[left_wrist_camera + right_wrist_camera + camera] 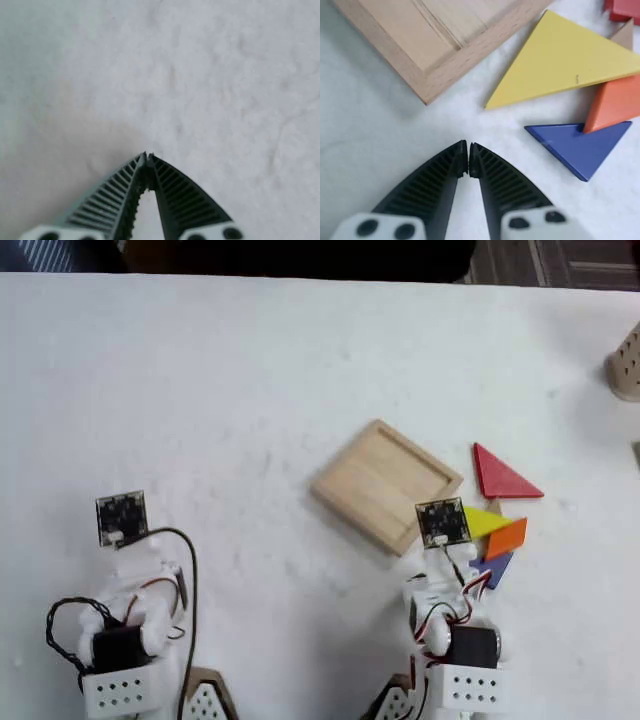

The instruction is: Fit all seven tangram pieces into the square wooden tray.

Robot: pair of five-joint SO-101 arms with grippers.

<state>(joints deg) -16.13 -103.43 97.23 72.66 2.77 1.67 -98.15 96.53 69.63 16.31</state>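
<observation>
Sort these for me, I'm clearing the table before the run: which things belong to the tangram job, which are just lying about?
Job: wooden tray; red triangle; yellow triangle; orange piece; blue triangle; tan piece.
Lying about: perforated beige object, far right edge.

I take this for a small robotics lab or a maker's workroom; the bench (250, 370) I work over is covered in plain white sheet; the left arm (120, 650) and the right arm (458, 645) are white printed shells with exposed servos and a loose black cable (190, 580); a bare camera board (121, 517) rides on each wrist; a square wooden tray (385, 483) and coloured tangram pieces (500, 478) lie on the sheet; a perforated beige holder (626, 365) stands at the bench's edge.
</observation>
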